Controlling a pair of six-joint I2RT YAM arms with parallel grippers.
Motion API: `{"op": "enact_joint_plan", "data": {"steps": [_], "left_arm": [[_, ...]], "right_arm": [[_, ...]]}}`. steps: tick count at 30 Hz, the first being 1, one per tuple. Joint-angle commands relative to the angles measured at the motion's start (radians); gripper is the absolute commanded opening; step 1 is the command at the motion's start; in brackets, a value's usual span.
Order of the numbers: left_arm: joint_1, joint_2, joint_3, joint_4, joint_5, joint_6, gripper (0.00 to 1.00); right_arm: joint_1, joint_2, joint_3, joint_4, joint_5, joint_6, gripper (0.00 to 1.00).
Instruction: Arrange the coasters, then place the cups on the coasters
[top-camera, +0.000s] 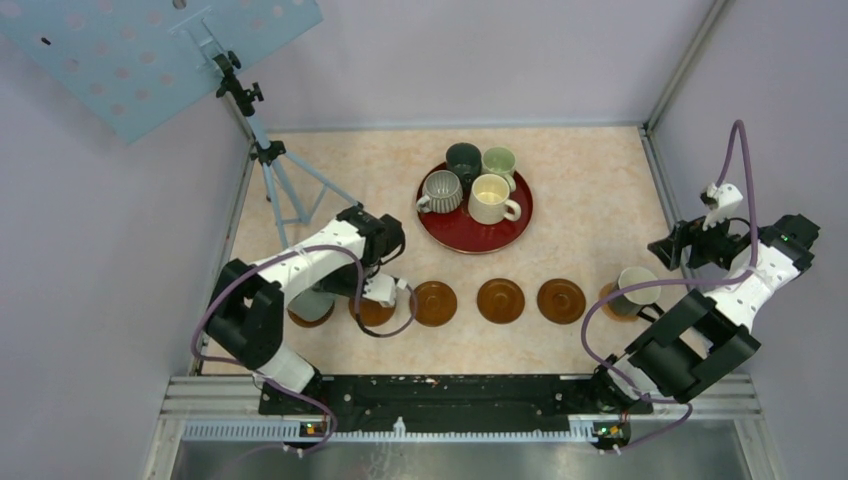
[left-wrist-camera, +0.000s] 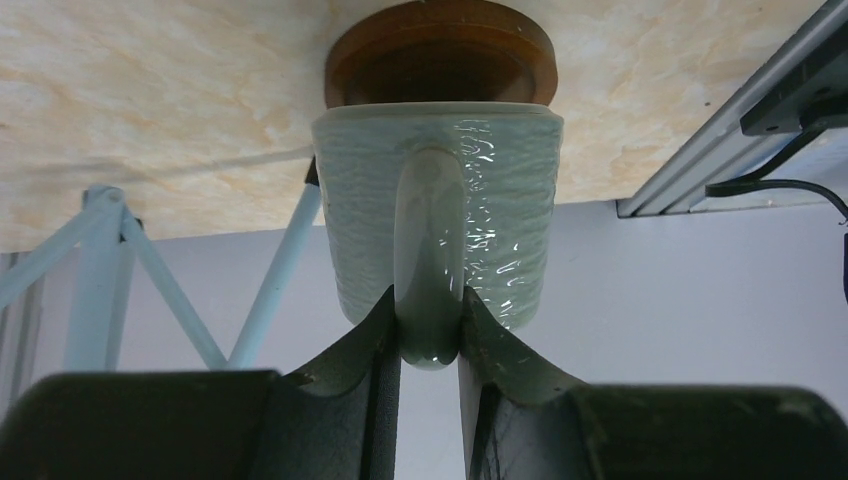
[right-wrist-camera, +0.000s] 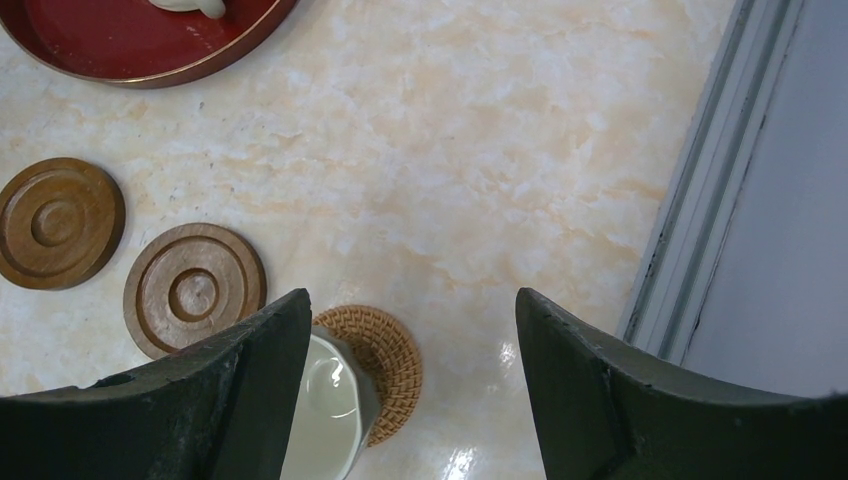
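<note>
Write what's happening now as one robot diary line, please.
left gripper: shut on pale green cup handle | cup: just above brown coaster | right gripper: open near right-end cup | tray: four cups

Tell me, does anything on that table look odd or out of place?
One thing: the right-end coaster, under the pale cup, is woven wicker, while the wooden coasters beside it are smooth brown discs with rings. Nothing looks spilled or broken.
</note>
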Motion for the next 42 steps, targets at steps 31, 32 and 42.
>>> {"op": "enact_joint_plan", "data": {"steps": [31, 32, 42], "left_arm": [[0.001, 0.162, 0.043, -0.034, 0.019, -0.106, 0.49], [-0.005, 0.155, 0.065, -0.034, 0.034, -0.102, 0.49], [0.000, 0.220, 0.239, -0.023, 0.091, -0.207, 0.36]], "right_arm": [[0.003, 0.016, 0.029, -0.006, 0.005, -0.065, 0.74], [0.003, 0.017, 0.029, -0.011, 0.005, -0.068, 0.74], [0.004, 0.013, 0.019, -0.033, -0.004, -0.081, 0.74]]}}
